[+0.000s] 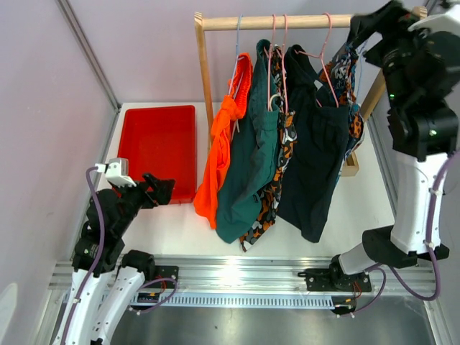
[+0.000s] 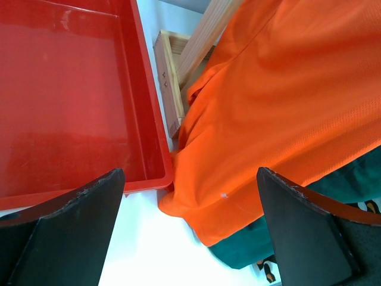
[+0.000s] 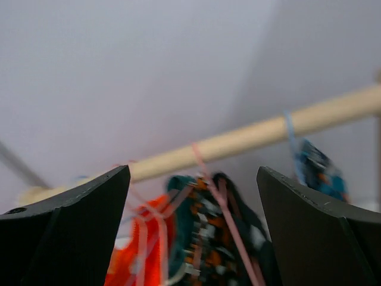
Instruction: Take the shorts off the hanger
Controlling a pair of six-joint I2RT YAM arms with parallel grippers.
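The left gripper (image 1: 159, 190) sits low over the table (image 1: 374, 208), its jaws spread wide with nothing between them. In its wrist view the hem of the orange shorts (image 2: 286, 95) hangs ahead of the fingers (image 2: 77, 226) and off to their right, apart from them. The dark teal shorts (image 2: 351, 179) show just under that hem. The red tray (image 2: 71, 89) fills the space ahead and to the left, its near corner just beside the wooden foot (image 2: 169, 77) of the rack.

The right gripper (image 1: 357, 32) is raised high, level with the wooden rod (image 1: 287, 21) and near its right end, jaws likewise wide apart and holding nothing. From its wrist camera the rod runs across beyond the fingertips. A pink hanger (image 3: 223, 208) is hooked over it straight ahead, the orange-black-white print shorts (image 3: 205, 238) bunched below, and the blue-white print shorts (image 3: 318, 170) are ahead to the right, though that view is blurred.

All five pairs hang from the rod on hangers — orange, teal, the orange print, the navy shorts (image 1: 316, 158) and the blue print, in that order running toward the right gripper
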